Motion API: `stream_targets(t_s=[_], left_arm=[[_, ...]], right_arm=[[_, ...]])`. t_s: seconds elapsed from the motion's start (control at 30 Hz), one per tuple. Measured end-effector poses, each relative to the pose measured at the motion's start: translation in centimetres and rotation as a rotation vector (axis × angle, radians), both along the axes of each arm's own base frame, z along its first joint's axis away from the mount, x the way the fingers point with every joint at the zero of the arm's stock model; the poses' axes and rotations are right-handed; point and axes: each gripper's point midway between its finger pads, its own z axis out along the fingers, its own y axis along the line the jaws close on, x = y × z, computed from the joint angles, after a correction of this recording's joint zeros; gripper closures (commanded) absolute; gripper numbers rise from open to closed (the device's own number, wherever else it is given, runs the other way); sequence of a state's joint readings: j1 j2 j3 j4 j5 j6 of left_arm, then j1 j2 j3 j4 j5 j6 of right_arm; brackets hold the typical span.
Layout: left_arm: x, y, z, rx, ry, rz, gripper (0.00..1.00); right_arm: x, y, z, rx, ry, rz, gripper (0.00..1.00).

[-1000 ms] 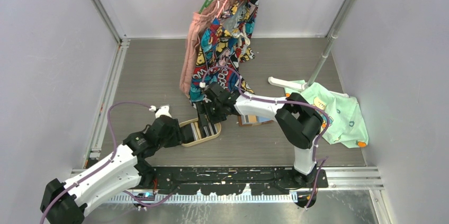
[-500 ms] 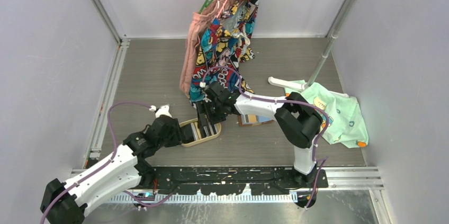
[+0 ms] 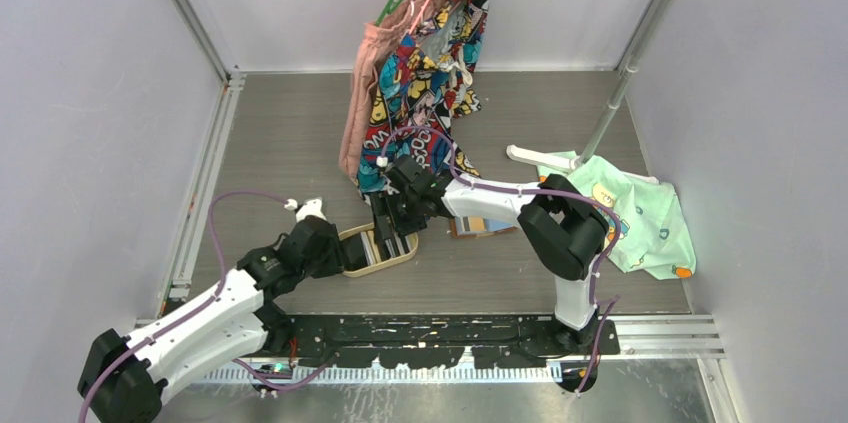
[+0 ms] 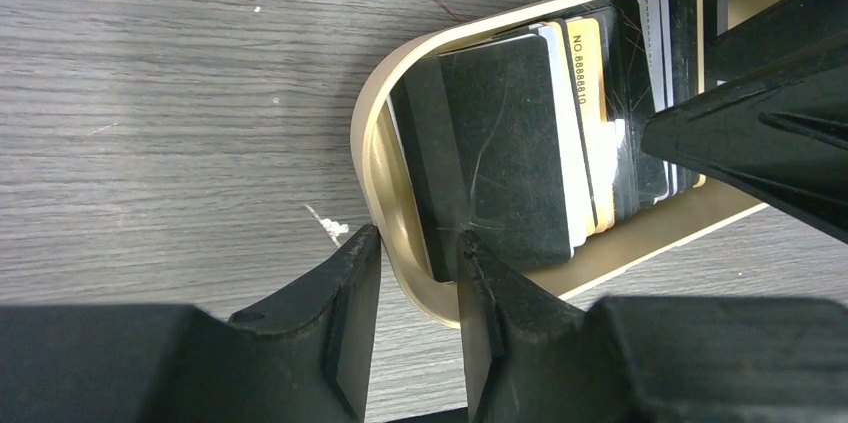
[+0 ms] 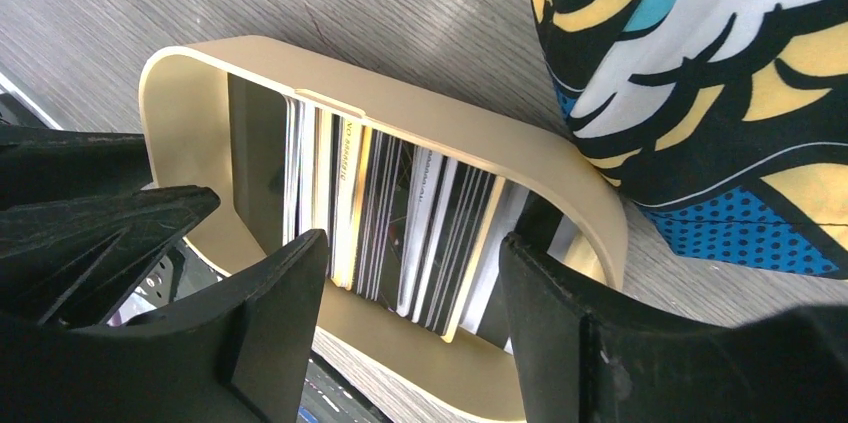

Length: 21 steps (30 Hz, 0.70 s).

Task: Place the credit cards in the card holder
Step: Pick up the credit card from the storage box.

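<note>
The credit cards (image 4: pixel 510 143) stand on edge, black, white and yellow, packed in an oval light-wood tray (image 4: pixel 372 133). My left gripper (image 4: pixel 418 240) straddles the tray's left rim, one finger outside and one inside against a black card, with floor still showing between them. From above, my right gripper (image 5: pixel 405 278) hangs open over the credit cards (image 5: pixel 420 213), its fingers on either side of the stack. In the top view the left gripper (image 3: pixel 345 252) and right gripper (image 3: pixel 393 224) meet at the tray (image 3: pixel 396 260). The tan card holder (image 3: pixel 478 227) lies right of it, partly hidden by the right arm.
Colourful and pink garments (image 3: pixel 425 63) hang just behind the tray; the patterned one (image 5: pixel 700 63) nearly touches its far rim. A rack pole (image 3: pixel 622 83), its white foot (image 3: pixel 535 156) and a green cloth (image 3: pixel 645 213) occupy the right side. Walls enclose the table.
The left arm has edged slightly forward and its jaws have narrowed around the tray's rim. The right arm has hardly moved.
</note>
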<state>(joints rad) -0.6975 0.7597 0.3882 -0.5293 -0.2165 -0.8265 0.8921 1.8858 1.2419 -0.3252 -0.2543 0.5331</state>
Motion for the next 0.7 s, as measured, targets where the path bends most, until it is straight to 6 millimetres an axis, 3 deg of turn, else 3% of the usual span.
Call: stream_targets(t_s=[0.2,0.43,0.7], left_arm=[[0.1,-0.7,0.0,-0.021,0.008,-0.014,0.68],[0.1,-1.1,0.0,-0.039,0.012,-0.025,0.69],[0.1,-1.4,0.0,-0.048,0.015,-0.033,0.69]], right_arm=[[-0.6,0.3,0.3,0.023,0.037,0.010,0.33],[-0.6,1.1,1.6,0.139,0.130,0.002,0.43],[-0.9,1.6,2.9,0.262,0.244,-0.004,0.47]])
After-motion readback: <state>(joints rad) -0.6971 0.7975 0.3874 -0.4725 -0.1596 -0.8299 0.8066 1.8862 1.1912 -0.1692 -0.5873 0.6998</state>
